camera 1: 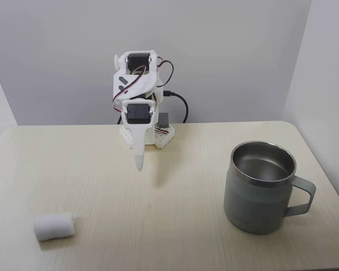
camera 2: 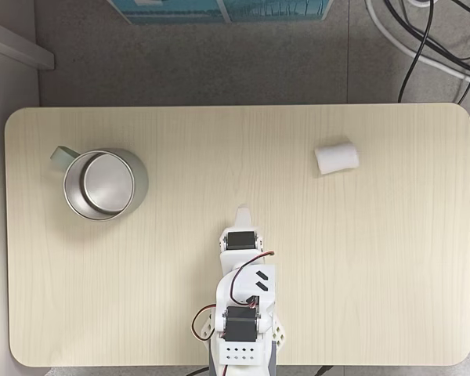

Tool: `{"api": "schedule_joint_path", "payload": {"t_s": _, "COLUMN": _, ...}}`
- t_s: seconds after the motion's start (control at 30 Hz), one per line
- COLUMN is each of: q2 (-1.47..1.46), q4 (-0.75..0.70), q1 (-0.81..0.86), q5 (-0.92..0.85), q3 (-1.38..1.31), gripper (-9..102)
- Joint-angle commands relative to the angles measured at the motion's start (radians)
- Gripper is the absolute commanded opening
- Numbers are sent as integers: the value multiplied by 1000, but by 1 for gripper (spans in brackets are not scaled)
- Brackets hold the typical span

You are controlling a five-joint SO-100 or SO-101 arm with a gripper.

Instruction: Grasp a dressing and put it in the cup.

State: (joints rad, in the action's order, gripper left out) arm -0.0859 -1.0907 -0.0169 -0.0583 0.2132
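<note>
While the tool [camera 1: 139,164] hangs folded, jaws together, dressing [camera 2: 336,157] and cup [camera 2: 138,174] lie well apart, cables [camera 2: 423,47] beyond.

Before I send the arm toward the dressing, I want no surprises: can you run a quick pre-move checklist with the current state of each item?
1. Dressing lies free on the table, nothing touching it: ok.
2. Cup stands upright with its mouth open and nothing seen inside: ok.
3. Gripper holds nothing and hangs folded near the arm's base, apart from both things: ok.
4. Gripper open enough to take the roll: cannot tell, the fingers look together in both fixed views.
5. Path from the gripper to the dressing free of other things: ok.
6. Cup and dressing sit on opposite sides of the arm, so the carry crosses the table: ok, bare surface between.
</note>
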Motion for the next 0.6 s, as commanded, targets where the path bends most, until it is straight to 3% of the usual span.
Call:
{"api": "schedule_joint_path", "payload": {"t_s": 0.0, "q2": 0, "q4": 28, "q1": 14, "q5": -5, "q3": -6, "gripper": 0}}
{"api": "schedule_joint_path", "payload": {"t_s": 0.57, "q2": 0, "q4": -37, "q1": 40, "q5": -14, "q3": 84, "gripper": 0}}
